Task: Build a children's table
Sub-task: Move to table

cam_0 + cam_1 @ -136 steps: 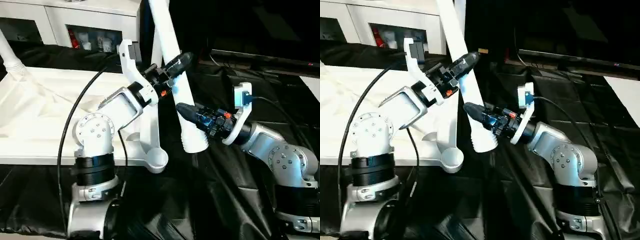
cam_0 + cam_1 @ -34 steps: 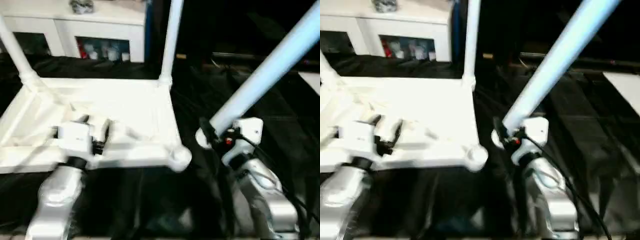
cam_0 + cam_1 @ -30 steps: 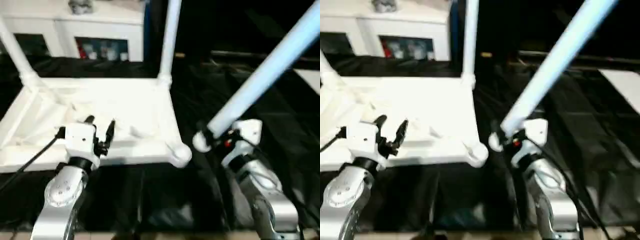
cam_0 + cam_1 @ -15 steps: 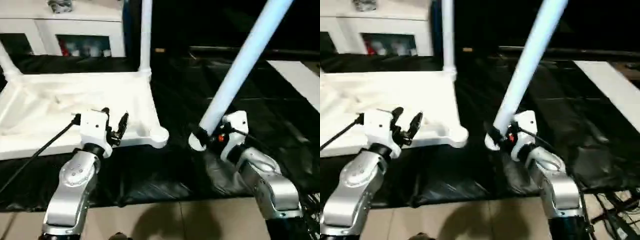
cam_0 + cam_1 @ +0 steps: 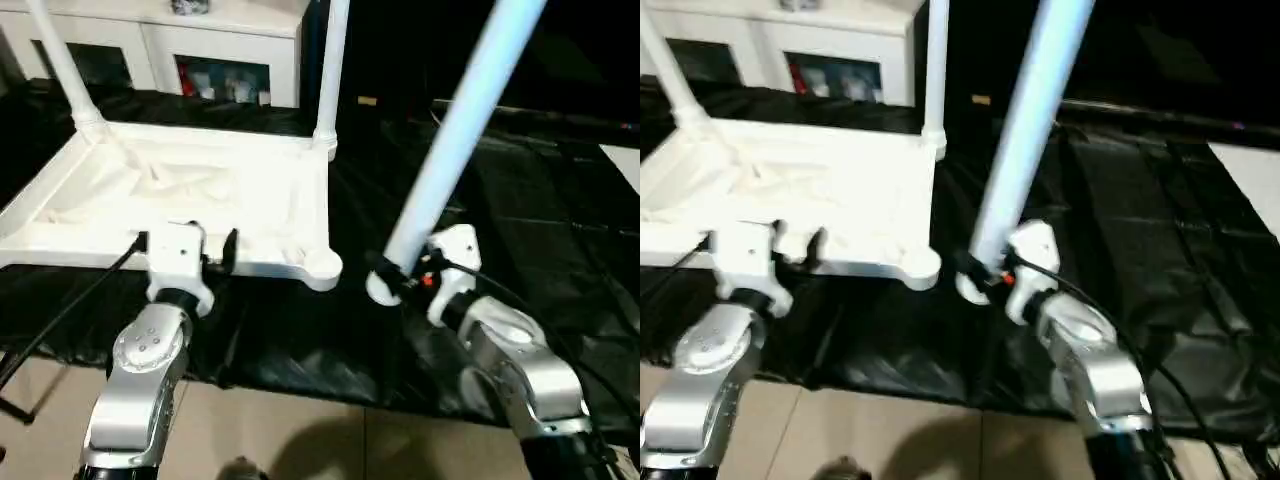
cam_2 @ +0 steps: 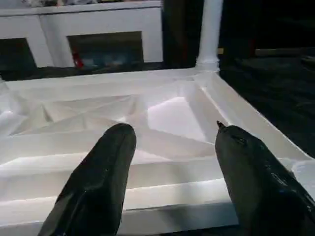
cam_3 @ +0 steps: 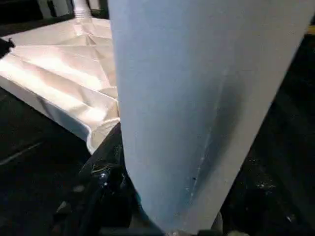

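The tabletop (image 5: 190, 200) lies underside up on the black-covered surface (image 5: 520, 200), ribs exposed, just beyond the fingertips of the left gripper (image 5: 185, 245). Two legs are already seated upright at its far corners: the far-left leg (image 5: 62, 62) and the far-right leg (image 5: 332, 70). The near-right corner socket (image 5: 322, 265) is empty; it sits between the two grippers, just beside the lower end of the loose leg (image 5: 455, 140). That leg is clamped near its lower end by the fingers of the right gripper (image 5: 392, 272) and rises steeply away from them, leaning over the surface. The left gripper's fingers (image 6: 101, 182) stand apart and hold nothing, their tips over the near rim of the tabletop. Judged risks: the leg is long and held near one end, so its weight may twist it in the fingers and spoil alignment with the socket; pressing it in off-axis could jam the end on the socket rim or push the tabletop, which nothing holds down, across the slick cover. The exact gap between leg end and socket cannot be read reliably, as its depth is hard to judge. Behind the surface, a white cabinet (image 5: 200, 40) with glass doors holds small items, apparently bottles.
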Robot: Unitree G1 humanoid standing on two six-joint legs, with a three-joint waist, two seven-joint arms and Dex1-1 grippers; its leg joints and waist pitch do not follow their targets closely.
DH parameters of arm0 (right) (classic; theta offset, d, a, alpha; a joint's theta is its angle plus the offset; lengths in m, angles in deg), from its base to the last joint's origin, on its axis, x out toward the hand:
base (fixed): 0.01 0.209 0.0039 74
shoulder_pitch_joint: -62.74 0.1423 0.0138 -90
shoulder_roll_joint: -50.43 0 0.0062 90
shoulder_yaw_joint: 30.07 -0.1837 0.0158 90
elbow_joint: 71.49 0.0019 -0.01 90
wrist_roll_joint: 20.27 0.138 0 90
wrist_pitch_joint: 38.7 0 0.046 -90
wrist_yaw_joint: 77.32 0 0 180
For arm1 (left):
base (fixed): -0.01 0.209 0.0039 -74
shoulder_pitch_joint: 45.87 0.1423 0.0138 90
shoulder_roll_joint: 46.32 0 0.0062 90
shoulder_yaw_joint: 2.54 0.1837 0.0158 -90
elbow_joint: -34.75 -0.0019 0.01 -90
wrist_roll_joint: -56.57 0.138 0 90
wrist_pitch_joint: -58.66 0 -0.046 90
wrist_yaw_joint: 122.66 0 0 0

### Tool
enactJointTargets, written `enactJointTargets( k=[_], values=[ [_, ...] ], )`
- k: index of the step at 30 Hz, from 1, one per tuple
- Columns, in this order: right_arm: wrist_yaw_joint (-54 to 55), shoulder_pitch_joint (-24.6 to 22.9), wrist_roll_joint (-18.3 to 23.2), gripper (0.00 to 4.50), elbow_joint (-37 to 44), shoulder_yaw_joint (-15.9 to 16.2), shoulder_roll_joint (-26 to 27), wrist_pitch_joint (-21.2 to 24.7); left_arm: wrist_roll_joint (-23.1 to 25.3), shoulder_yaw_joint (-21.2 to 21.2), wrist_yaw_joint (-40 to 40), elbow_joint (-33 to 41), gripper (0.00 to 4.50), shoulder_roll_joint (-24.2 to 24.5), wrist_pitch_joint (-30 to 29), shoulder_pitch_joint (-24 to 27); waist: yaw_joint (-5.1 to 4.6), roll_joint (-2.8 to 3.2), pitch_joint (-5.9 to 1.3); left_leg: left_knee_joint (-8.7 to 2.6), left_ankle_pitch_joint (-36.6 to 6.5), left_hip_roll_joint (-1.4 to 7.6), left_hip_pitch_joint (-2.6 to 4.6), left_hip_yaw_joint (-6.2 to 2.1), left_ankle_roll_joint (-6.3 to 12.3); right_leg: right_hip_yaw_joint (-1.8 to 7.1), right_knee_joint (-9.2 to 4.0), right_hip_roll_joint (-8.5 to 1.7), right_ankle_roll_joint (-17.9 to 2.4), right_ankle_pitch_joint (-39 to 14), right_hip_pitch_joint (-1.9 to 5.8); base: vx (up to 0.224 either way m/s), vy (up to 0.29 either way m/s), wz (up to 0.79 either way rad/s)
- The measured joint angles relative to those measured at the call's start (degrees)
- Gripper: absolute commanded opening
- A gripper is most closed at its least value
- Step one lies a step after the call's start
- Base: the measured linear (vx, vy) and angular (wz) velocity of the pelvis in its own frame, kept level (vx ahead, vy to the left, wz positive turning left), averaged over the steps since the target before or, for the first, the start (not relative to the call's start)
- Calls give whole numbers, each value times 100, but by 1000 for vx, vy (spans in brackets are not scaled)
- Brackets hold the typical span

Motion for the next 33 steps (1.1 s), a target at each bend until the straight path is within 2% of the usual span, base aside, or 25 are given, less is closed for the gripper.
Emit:
enactJointTargets(
  k=[1, 3, 4, 5, 8, 11, 16, 19, 20, 23, 24, 28, 29, 31, 32, 33],
  values=[
    [-7, 12, 19, 190, -15, 18, 39, 41, -12, 6, -84, -99, 299, 50, 1, -58, -6, 10, -2, -6, 26, 67, 25, 29, -40, -36, -21, 11, -1, 14, 3, -36, -58, 13],
    [-31, 36, 149, 189, -37, 21, 109, 93, -69, 16, -302, -278, 299, 148, 1, -120, -37, 5, 1, -16, 43, 147, 40, 76, -70, -47, -16, -11, -40, 25, 13, 0, 0, 0],
    [-31, 73, 185, 189, -78, 18, 108, 112, -116, 23, -445, -374, 299, 188, -1, -159, -35, 1, 4, -38, 47, 157, 53, 103, -79, -47, -16, -36, -79, 33, 16, 0, 0, 0],
    [-19, 134, 197, 189, -110, -10, 90, 142, -171, 27, -614, -459, 299, 199, -5, -216, -4, 10, 15, -53, 47, 175, 64, 189, -85, -42, -30, -61, -75, 44, 18, 0, 0, 0],
    [-8, 160, 227, 189, -113, -96, 98, 146, -248, -9, -671, -457, 299, 183, -18, -253, 19, 40, 23, -64, 83, 220, 65, 272, -106, -36, -137, -67, -75, 101, 49, -31, 63, -1],
    [-4, 159, 255, 189, -99, -97, 157, 147, -294, -133, -554, -457, 299, 154, -68, -253, -19, 33, 23, -62, 79, 229, 67, 324, -77, -32, -212, -90, -91, 183, 76, -10, 74, -5],
    [69, 45, 213, 189, -64, -70, 196, 87, -527, -272, -497, -352, 299, 7, 57, -250, 6, 27, 29, -64, 70, 232, 86, 459, -36, -24, -215, -167, -23, 177, 86, -4, 22, 0],
    [70, -15, 165, 189, -64, 25, 194, 60, -567, -319, -522, -331, 299, 6, 57, -235, 22, 27, 49, -89, 46, 232, 182, 489, -6, -31, -275, -186, 34, 145, 185, 0, 0, 0],
    [68, -20, 134, 189, -64, 49, 191, 53, -567, -317, -552, -330, 299, 18, 57, -226, 23, 29, 66, -132, 34, 232, 259, 496, 3, -42, -344, -187, 46, 138, 255, 0, 0, 0],
    [63, -21, 94, 189, -64, 58, 182, 26, -568, -318, -581, -322, 299, 25, 57, -213, 21, 26, 83, -203, -16, 233, 428, 504, 8, -76, -514, -195, 62, 130, 443, 19, 11, -2],
    [55, -20, 93, 189, -64, 59, 180, 9, -569, -318, -586, -301, 299, 31, 57, -213, 22, 19, 78, -215, -20, 232, 445, 505, 13, -84, -539, -204, 70, 126, 498, 97, 36, -8],
    [-70, -20, 79, 189, -63, 207, 163, -39, -577, -323, -599, -264, 299, 70, 51, -164, -10, -22, 48, -219, -136, 212, 451, 529, 26, -98, -578, -243, 92, 118, 517, 109, 25, -4],
    [-114, -37, -26, 189, -53, 333, 78, -106, -581, -308, -602, -222, 299, 57, 46, -132, -32, -6, 18, -171, -148, 176, 313, 415, 136, -205, -635, -260, 117, 92, 552, 123, 2, 20],
    [-87, -69, -74, 189, -42, 316, 63, -175, -621, -244, -618, -95, 299, 20, 45, -120, -53, 48, -6, 58, -286, 179, 101, 249, 387, -439, -725, -270, 161, 37, 612, 138, 6, 48],
    [-43, -45, -46, 189, -38, 261, 110, -135, -630, -264, -622, -56, 299, 43, 43, -64, -65, 63, -38, 59, -341, 193, 154, 225, 237, -424, -676, -261, 230, -7, 608, 165, 27, 42],
    [-14, 2, -45, 189, -38, 307, 208, -121, -630, -305, -626, -30, 299, 96, 39, 24, -112, 46, -41, 79, -384, 165, 200, 197, 184, -330, -347, -286, 276, -86, 477, 199, 1, 13]
  ],
)
